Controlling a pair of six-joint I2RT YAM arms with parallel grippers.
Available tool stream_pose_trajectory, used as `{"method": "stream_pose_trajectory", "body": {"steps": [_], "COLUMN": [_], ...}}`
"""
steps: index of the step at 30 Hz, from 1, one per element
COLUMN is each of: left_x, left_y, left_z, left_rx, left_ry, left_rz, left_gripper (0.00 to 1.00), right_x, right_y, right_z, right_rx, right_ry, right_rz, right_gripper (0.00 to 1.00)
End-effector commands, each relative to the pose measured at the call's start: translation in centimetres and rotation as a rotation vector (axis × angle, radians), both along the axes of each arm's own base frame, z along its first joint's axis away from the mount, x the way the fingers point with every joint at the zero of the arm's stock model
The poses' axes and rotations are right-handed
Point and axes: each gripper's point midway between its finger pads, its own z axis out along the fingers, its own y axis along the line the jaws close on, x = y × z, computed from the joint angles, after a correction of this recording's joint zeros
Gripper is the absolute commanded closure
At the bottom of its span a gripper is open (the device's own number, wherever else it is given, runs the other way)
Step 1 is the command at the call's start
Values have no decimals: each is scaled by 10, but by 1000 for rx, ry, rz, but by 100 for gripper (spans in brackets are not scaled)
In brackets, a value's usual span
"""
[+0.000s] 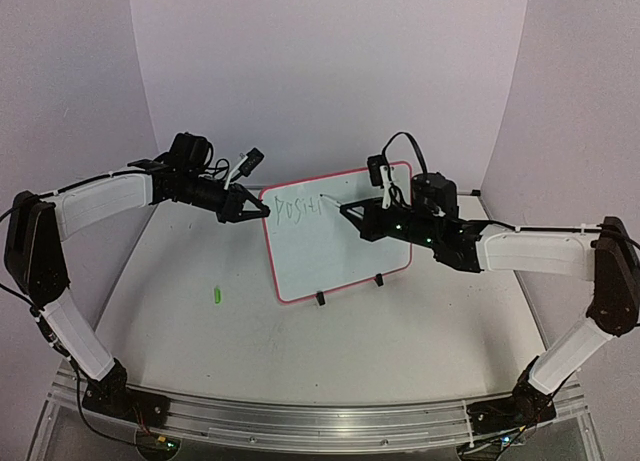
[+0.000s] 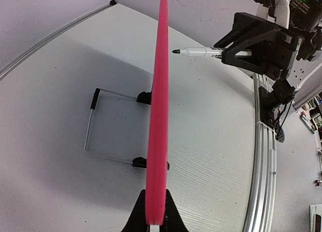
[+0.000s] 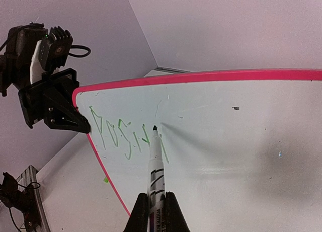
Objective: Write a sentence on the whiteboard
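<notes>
The whiteboard (image 1: 335, 246) stands upright on two black clip feet; it has a red-pink rim and a white face. The sentence (image 1: 298, 205) reads roughly "POSITI" in thin green letters along the top left, and is clearer in the right wrist view (image 3: 126, 134). My left gripper (image 1: 258, 207) is shut on the board's upper left rim, seen edge-on in the left wrist view (image 2: 156, 219). My right gripper (image 1: 352, 213) is shut on a white marker (image 3: 156, 166). Its dark tip is at or just off the board, right of the last letter.
A small green marker cap (image 1: 214, 294) lies on the table left of the board. A wire stand frame (image 2: 98, 126) rests behind the board. A metal rail (image 1: 320, 421) runs along the near table edge. Pale walls enclose the back and sides.
</notes>
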Motion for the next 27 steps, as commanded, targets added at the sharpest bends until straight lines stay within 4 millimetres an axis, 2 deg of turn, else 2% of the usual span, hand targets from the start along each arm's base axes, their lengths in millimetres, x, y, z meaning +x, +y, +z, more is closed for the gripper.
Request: {"method": "stream_pose_trajectory", "body": {"steps": [1,12,27], "left_x": [-6,-6,-6], "left_y": [-6,-5,-5], "left_z": [-8,-7,-7], "left_rx": [50,52,52], "left_ry": [-1,-5,-6], "left_rz": [-9,-8,-8], "left_gripper": [100,100,100], "right_x": [6,14,5], "right_y": [-1,-2,-19], "right_z": [7,-7,-39], "right_rx": [13,-19,-60], "right_ry": [-31,-4,67], "right_rz": [-32,-67,-111], "right_gripper": [100,100,100]}}
